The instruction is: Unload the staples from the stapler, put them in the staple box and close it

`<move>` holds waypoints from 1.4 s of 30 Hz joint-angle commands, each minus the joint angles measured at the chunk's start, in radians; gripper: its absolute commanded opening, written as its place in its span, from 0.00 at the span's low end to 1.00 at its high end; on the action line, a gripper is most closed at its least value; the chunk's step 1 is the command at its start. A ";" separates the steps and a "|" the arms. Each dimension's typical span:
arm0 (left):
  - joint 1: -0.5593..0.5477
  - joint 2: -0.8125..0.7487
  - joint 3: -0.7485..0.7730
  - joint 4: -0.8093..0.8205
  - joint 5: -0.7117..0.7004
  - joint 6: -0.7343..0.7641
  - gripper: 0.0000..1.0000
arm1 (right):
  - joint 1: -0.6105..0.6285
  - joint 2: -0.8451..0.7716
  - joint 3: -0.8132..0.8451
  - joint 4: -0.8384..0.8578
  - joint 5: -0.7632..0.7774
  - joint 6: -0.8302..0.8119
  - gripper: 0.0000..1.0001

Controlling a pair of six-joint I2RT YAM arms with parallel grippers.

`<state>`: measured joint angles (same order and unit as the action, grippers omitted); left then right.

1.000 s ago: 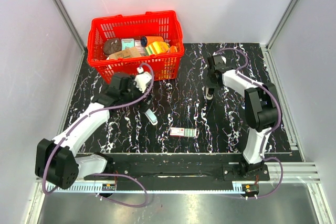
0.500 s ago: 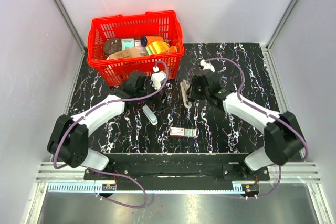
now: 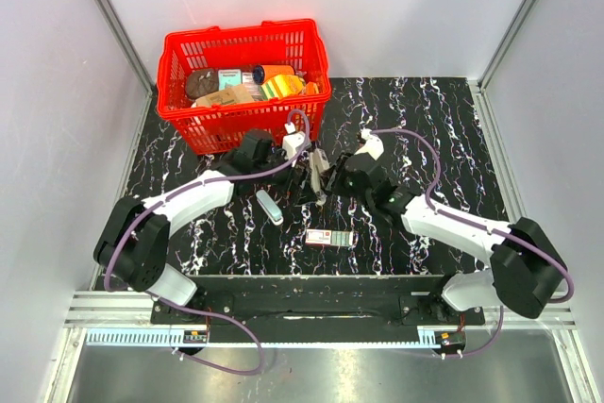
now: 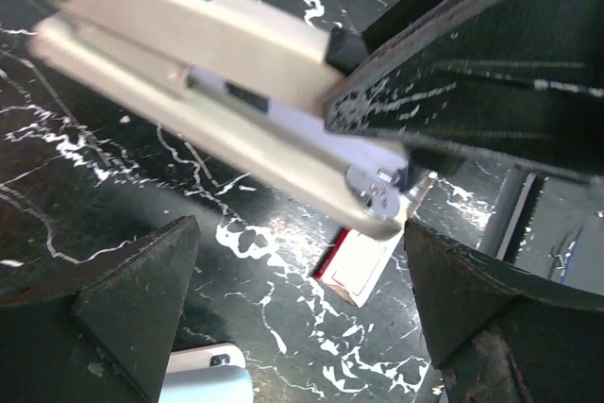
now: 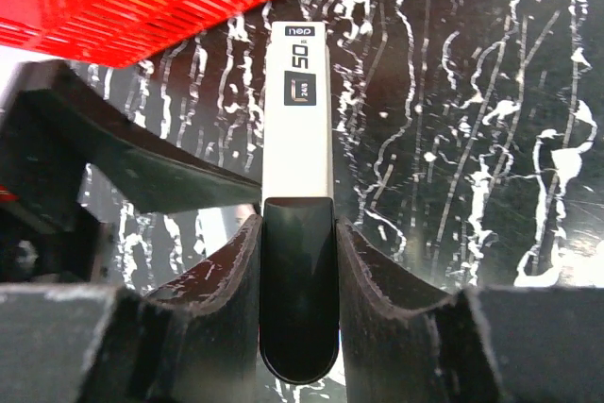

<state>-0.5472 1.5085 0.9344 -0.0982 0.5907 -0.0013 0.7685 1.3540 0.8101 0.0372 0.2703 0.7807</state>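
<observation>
The stapler (image 3: 318, 170) is a slim bar with a pale top and a black front end. My right gripper (image 3: 332, 175) is shut on its black front end and holds it above the table's middle. In the right wrist view the stapler (image 5: 304, 120) sticks straight out from between the fingers of the right gripper (image 5: 299, 233). My left gripper (image 3: 301, 179) is open right beside the stapler's front end. In the left wrist view the stapler (image 4: 217, 82) crosses above the spread jaws of the left gripper (image 4: 302, 285), not between them.
A red basket (image 3: 241, 35) full of goods stands at the back left. A pale blue-and-white oblong (image 3: 270, 208) lies left of centre. A small red-green-white box (image 3: 329, 238) lies in front, seen also in the left wrist view (image 4: 363, 266).
My right gripper has carried the stapler left and nearer, from back right to the table's middle. My left gripper has moved right to meet it.
</observation>
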 commanded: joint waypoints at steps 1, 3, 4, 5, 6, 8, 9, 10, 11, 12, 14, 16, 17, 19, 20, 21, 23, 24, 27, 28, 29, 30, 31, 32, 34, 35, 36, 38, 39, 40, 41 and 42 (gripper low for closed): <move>-0.011 0.013 0.011 0.064 0.070 -0.045 0.95 | 0.052 -0.072 0.018 0.196 0.133 0.063 0.00; -0.013 0.022 0.006 0.064 0.080 -0.048 0.95 | 0.074 -0.076 0.021 0.205 0.162 0.063 0.00; -0.013 0.025 0.007 0.069 0.083 -0.051 0.95 | 0.081 -0.075 0.023 0.210 0.165 0.065 0.00; -0.011 0.024 0.003 0.072 0.081 -0.051 0.94 | 0.086 -0.075 0.023 0.213 0.167 0.068 0.00; -0.013 0.024 0.000 0.072 0.080 -0.048 0.94 | 0.091 -0.075 0.023 0.213 0.165 0.071 0.00; -0.013 0.021 -0.006 0.075 0.077 -0.034 0.88 | 0.097 -0.072 0.021 0.214 0.165 0.081 0.00; -0.013 0.016 -0.009 0.075 0.072 -0.025 0.83 | 0.100 -0.073 0.018 0.216 0.159 0.087 0.00; -0.011 0.015 -0.009 0.075 0.069 -0.017 0.77 | 0.101 -0.072 0.015 0.216 0.153 0.092 0.00; -0.011 0.013 -0.009 0.077 0.066 -0.013 0.70 | 0.101 -0.070 0.012 0.216 0.147 0.103 0.00; -0.010 0.010 -0.009 0.077 0.066 -0.006 0.63 | 0.103 -0.067 0.008 0.217 0.142 0.107 0.00; -0.008 0.004 -0.009 0.078 0.067 -0.006 0.50 | 0.107 -0.066 0.001 0.214 0.133 0.117 0.00; -0.008 -0.002 -0.011 0.078 0.067 0.018 0.41 | 0.110 -0.066 -0.008 0.208 0.130 0.121 0.00; -0.008 -0.004 -0.012 0.077 0.067 0.023 0.36 | 0.110 -0.066 -0.014 0.207 0.129 0.123 0.00; -0.008 -0.005 -0.014 0.069 0.063 0.043 0.26 | 0.110 -0.065 -0.028 0.202 0.129 0.126 0.00; -0.007 -0.005 -0.009 0.065 0.054 0.058 0.20 | 0.112 -0.066 -0.037 0.202 0.129 0.129 0.00; -0.008 -0.004 -0.011 0.060 0.044 0.069 0.14 | 0.111 -0.067 -0.043 0.199 0.127 0.129 0.00; -0.007 -0.002 -0.006 0.051 0.026 0.089 0.02 | 0.110 -0.069 -0.051 0.193 0.129 0.129 0.00; -0.007 -0.001 -0.006 0.046 0.009 0.096 0.00 | 0.109 -0.069 -0.054 0.188 0.132 0.126 0.00; -0.007 -0.004 -0.008 0.046 -0.011 0.115 0.00 | 0.110 -0.070 -0.061 0.167 0.133 0.118 0.00; -0.007 -0.005 -0.009 0.048 -0.018 0.121 0.00 | 0.110 -0.072 -0.065 0.161 0.138 0.117 0.00; -0.005 -0.010 -0.011 0.052 -0.028 0.127 0.00 | 0.110 -0.078 -0.069 0.155 0.142 0.112 0.00; -0.005 -0.013 -0.014 0.052 -0.035 0.135 0.00 | 0.110 -0.081 -0.074 0.147 0.145 0.108 0.00; -0.003 -0.014 -0.016 0.052 -0.045 0.142 0.00 | 0.110 -0.088 -0.081 0.142 0.150 0.104 0.00; -0.003 -0.019 -0.017 0.052 -0.055 0.150 0.00 | 0.110 -0.095 -0.086 0.136 0.155 0.097 0.00; -0.005 -0.024 -0.019 0.051 -0.084 0.179 0.00 | 0.109 -0.113 -0.095 0.119 0.164 0.078 0.00; -0.005 -0.027 -0.023 0.055 -0.100 0.193 0.00 | 0.109 -0.122 -0.098 0.106 0.173 0.065 0.00; -0.003 -0.030 -0.028 0.061 -0.121 0.210 0.00 | 0.109 -0.130 -0.100 0.090 0.176 0.051 0.00; -0.005 -0.034 -0.035 0.074 -0.166 0.247 0.00 | 0.106 -0.145 -0.103 0.060 0.184 0.022 0.00; -0.005 -0.034 -0.040 0.084 -0.193 0.263 0.00 | 0.101 -0.148 -0.103 0.047 0.182 0.005 0.00; -0.003 -0.036 -0.046 0.095 -0.221 0.277 0.00 | 0.094 -0.154 -0.104 0.035 0.175 -0.009 0.00; -0.005 -0.037 -0.051 0.118 -0.250 0.296 0.00 | 0.085 -0.154 -0.103 0.024 0.165 -0.029 0.00; -0.005 -0.036 -0.055 0.129 -0.278 0.311 0.00 | 0.080 -0.156 -0.097 0.007 0.161 -0.044 0.00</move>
<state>-0.5571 1.5249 0.8948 -0.0647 0.4736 0.1879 0.8783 1.2339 0.7044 0.1040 0.3706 0.8330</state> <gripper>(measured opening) 0.138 0.380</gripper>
